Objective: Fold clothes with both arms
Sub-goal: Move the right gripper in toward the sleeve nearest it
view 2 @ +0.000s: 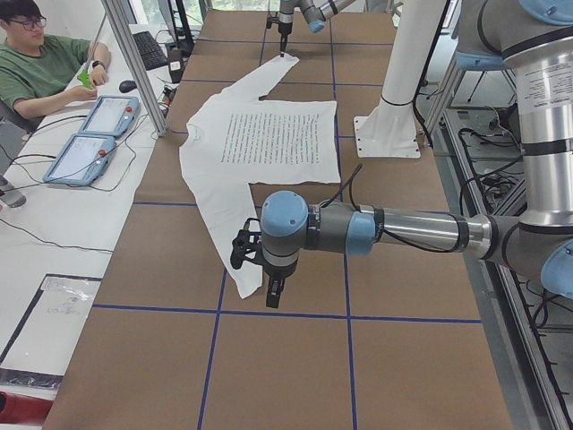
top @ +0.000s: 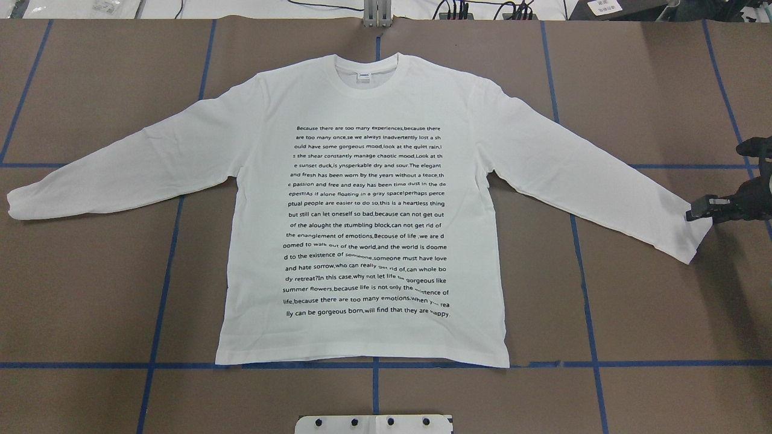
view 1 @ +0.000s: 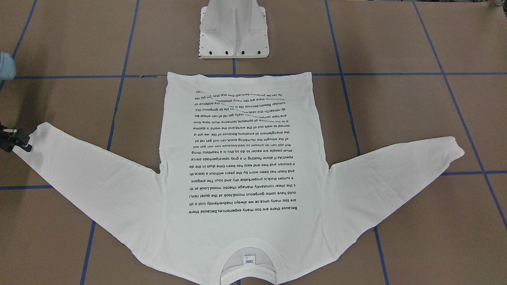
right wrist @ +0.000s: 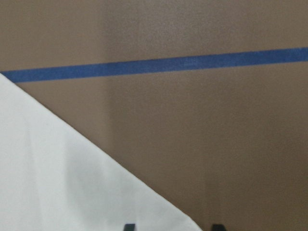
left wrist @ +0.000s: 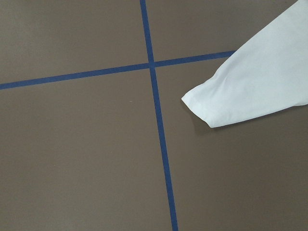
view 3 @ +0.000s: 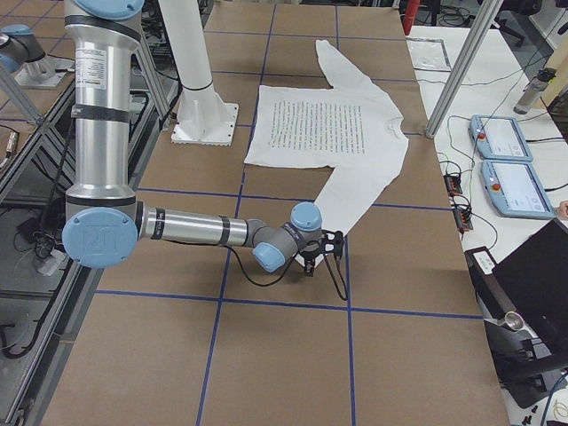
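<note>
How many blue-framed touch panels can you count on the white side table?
2. The far panel lies nearer the seated person; the near panel lies beside it, both on the white side table. More could sit outside view.

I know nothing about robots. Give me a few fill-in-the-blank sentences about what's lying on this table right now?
1. The white T-shirt lies spread flat with its printed text facing ___.
2. The right gripper is at the cuff of one ___.
3. The tape lines on the brown table are ___.

Missing words: up; sleeve; blue.
</note>
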You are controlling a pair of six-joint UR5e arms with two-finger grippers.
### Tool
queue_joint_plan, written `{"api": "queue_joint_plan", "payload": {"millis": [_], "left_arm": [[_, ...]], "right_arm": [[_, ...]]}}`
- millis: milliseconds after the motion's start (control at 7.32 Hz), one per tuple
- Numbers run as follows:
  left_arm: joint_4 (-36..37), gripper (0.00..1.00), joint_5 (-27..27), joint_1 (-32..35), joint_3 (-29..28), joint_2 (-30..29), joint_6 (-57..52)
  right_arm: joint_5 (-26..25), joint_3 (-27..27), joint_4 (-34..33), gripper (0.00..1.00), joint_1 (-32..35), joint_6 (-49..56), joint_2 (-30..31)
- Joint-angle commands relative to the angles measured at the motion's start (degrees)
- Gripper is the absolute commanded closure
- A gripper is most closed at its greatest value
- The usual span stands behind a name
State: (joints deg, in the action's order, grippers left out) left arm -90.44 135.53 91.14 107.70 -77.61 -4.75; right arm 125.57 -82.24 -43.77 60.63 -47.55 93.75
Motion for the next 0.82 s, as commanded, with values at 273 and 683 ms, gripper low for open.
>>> {"api": "queue_joint_plan", "payload": {"millis": [273,683], "left_arm": [[0.09,0.00,0.00,0.00,-0.03,0.00,0.00],[0.18,0.00,0.00,0.00,-0.03,0.00,0.00]], "right_arm": [[0.46,-2.73,-0.09,1.00,0.28,0.00,0.91],[1.16,-11.67,-9.70,1.00,1.86,0.00,0.57]]}}
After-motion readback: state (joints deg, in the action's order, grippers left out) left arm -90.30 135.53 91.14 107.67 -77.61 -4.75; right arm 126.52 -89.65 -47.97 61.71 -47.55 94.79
